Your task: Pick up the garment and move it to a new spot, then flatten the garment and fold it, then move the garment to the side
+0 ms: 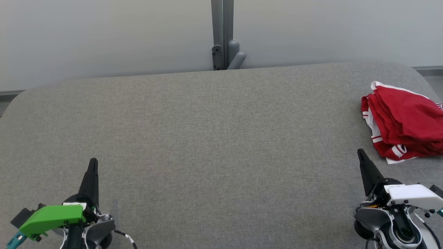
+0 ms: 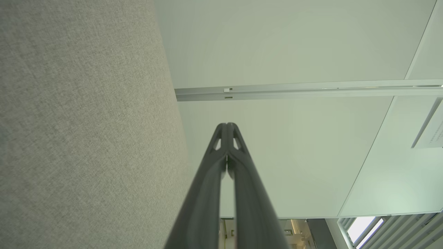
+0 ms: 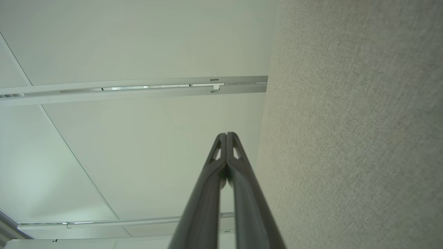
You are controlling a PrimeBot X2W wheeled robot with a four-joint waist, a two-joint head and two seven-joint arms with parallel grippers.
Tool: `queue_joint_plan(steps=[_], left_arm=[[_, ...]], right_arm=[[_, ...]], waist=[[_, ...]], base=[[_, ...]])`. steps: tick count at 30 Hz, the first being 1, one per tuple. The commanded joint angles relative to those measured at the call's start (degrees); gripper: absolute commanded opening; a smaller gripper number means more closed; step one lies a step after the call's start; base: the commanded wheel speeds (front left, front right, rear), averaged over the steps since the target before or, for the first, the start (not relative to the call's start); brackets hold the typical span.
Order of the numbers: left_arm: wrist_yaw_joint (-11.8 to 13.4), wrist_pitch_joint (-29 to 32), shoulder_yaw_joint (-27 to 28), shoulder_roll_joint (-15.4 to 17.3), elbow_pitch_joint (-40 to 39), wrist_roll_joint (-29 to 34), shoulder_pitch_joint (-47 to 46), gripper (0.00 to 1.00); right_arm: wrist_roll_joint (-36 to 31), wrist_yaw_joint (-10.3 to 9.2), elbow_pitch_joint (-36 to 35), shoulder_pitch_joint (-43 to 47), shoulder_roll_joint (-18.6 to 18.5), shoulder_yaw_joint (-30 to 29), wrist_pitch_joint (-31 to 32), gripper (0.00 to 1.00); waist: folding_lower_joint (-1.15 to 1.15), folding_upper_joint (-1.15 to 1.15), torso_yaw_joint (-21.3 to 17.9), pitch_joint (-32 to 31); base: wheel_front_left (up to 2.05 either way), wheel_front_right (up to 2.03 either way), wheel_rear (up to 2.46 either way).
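the garment (image 1: 403, 122), red with white trim, lies folded in a layered stack at the table's far right edge, partly out of frame.

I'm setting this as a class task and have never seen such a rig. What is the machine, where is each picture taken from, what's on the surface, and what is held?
It is a wheeled, two-armed robot. The wide picture comes from its head camera, looking down on a grey table. The left gripper and right gripper, each two long dark fingers, are shut and hold nothing. The other two pictures come from wrist cameras looking along those fingers towards a pale wall. A red garment with white trim lies folded at the table's right side, touching neither gripper.
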Motion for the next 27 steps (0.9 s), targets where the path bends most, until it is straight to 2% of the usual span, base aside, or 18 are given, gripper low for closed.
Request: queue_joint_plan(steps=[1,27], left_arm=[[-0.26,0.23,0.31,0.04,-0.23,0.37,-0.81,0.00],[-0.26,0.23,0.36,0.01,-0.23,0.39,-0.82,0.00]], right_arm=[[0.30,0.02,0.04,-0.66,-0.28,-0.15,0.25,0.00],[0.30,0.02,0.04,-0.66,-0.28,-0.15,0.24,0.00]], waist=[[0.00,0.00,0.00,0.00],[0.00,0.00,0.00,0.00]], base=[[0.00,0.00,0.00],[0.00,0.00,0.00]])
